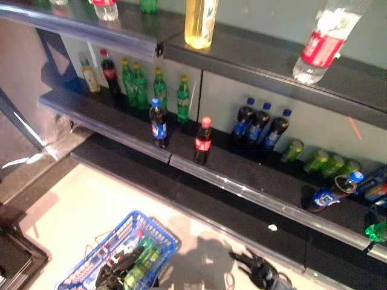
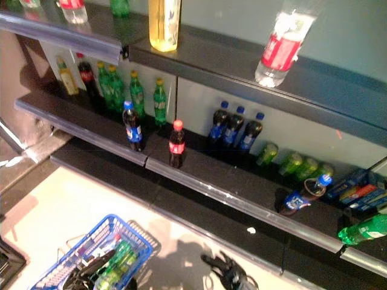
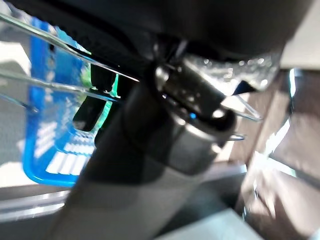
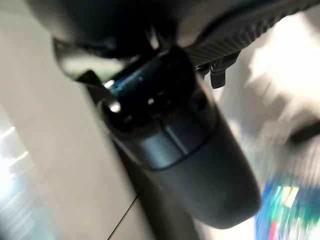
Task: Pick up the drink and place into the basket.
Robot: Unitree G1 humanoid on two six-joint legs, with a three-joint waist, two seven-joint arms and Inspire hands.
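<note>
A blue basket (image 1: 124, 254) hangs low at the left, carried by the left robot hand (image 1: 112, 269), whose dark fingers are clenched round its wire handle; green bottles (image 1: 142, 260) already lie inside it. The right robot hand (image 1: 260, 272) hangs low at the right over the pale floor (image 1: 91, 205), fingers relaxed and spread — grasping nothing. On the middle shelf (image 1: 254, 181) two dark drinks stand upright at the front edge, apart from each other: a red-capped cola bottle (image 1: 202, 142) and a blue-capped bottle (image 1: 158, 124). Further right, another blue-capped bottle (image 1: 332, 192) stands upright.
</note>
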